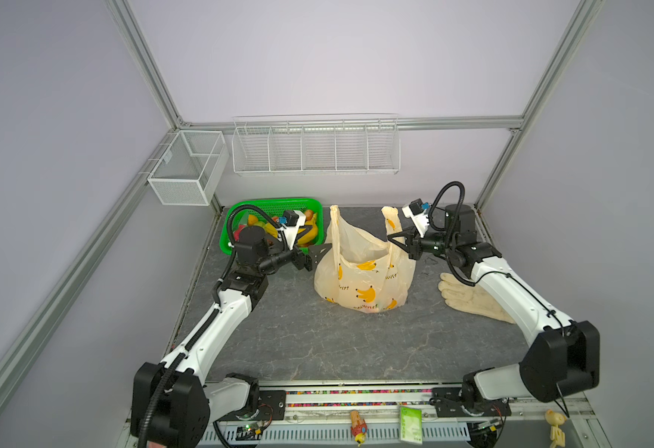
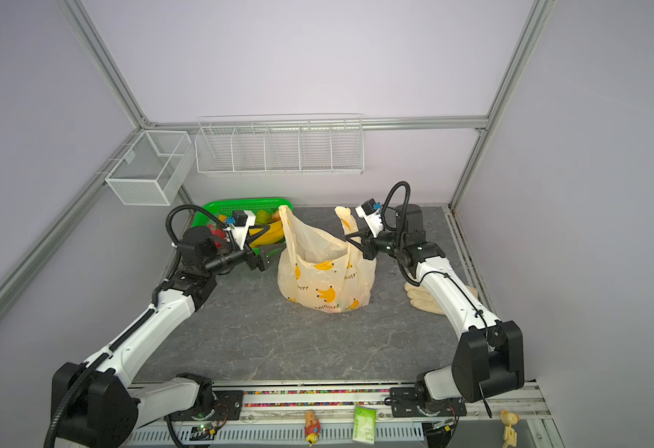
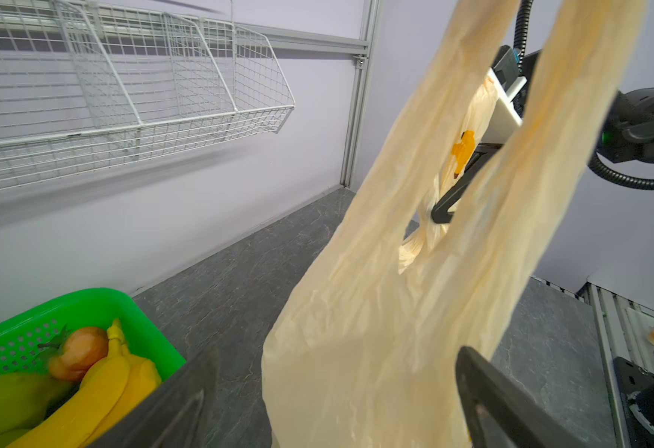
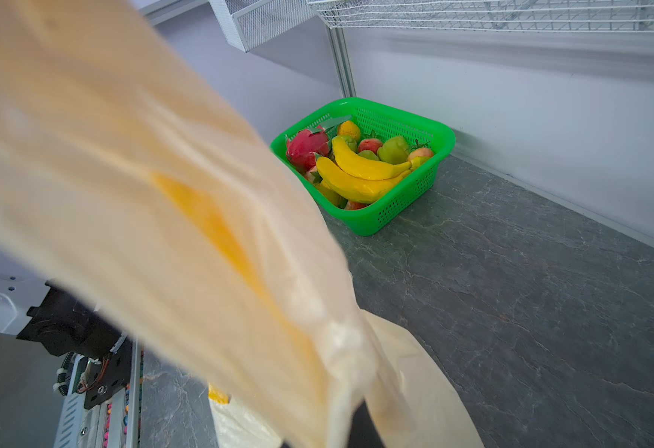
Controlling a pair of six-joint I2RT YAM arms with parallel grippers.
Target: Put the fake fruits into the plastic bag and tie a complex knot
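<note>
In the basket (image 4: 403, 211) lie fake fruits (image 4: 393, 150) (bananas (image 4: 356, 182) uppermost).

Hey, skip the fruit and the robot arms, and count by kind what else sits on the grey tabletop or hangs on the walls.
green mesh basket: 1
plastic bag: 1
cream rubber glove: 1
white mesh box on the side wall: 1
white divided wire shelf on the back wall: 1
Total: 5
</note>
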